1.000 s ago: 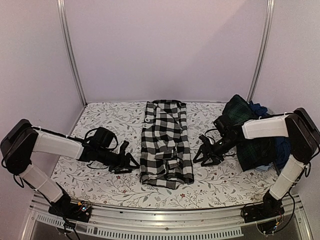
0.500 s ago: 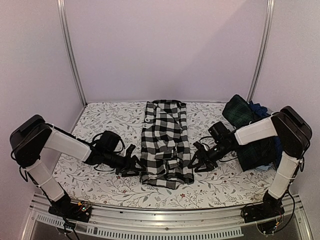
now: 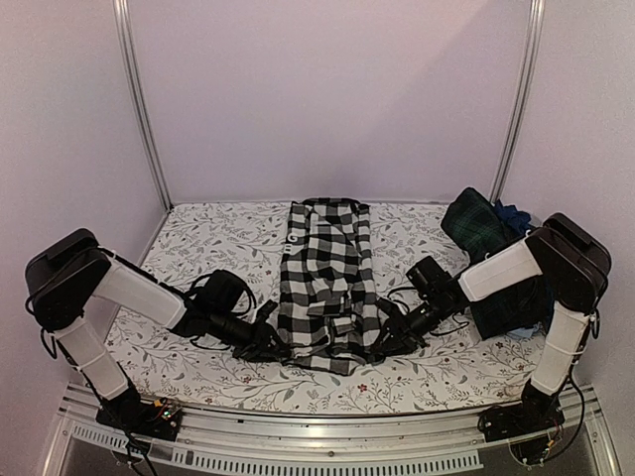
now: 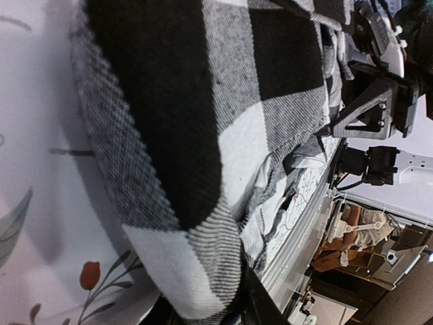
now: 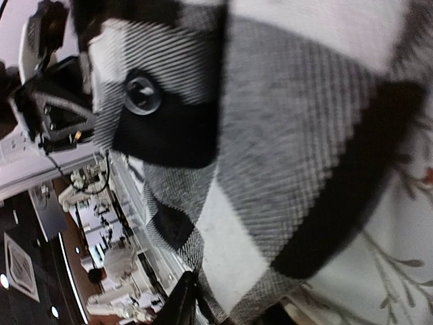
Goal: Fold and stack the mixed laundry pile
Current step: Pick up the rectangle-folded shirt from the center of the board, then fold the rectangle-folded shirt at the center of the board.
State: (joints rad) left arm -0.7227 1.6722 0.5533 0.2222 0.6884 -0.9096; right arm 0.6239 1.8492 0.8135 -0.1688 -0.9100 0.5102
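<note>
The black-and-white checked shirt [image 3: 327, 283] lies flat and lengthwise in the middle of the floral table covering [image 3: 208, 233]. My left gripper [image 3: 274, 343] is at its near left corner and my right gripper [image 3: 383, 342] at its near right corner. In the left wrist view the shirt's hem [image 4: 203, 101] is bunched between my left gripper's [image 4: 210, 306] dark fingers [image 4: 262, 306]. In the right wrist view the shirt [image 5: 284, 135] fills the gap of my right gripper [image 5: 226, 310]. The rest of the pile, dark green-navy plaid [image 3: 491, 253] over blue pieces [image 3: 512, 214], sits at the right.
The table's metal front rail [image 3: 327, 441] runs in front of both grippers. Pale lavender walls and two upright posts [image 3: 139, 99] close the back. The pile at the right lies under my right arm's forearm [image 3: 496, 270].
Both grippers have moved inward from the bare covering to the shirt's near corners. Their fingers, spread apart before, now sit at the shirt's hem.
</note>
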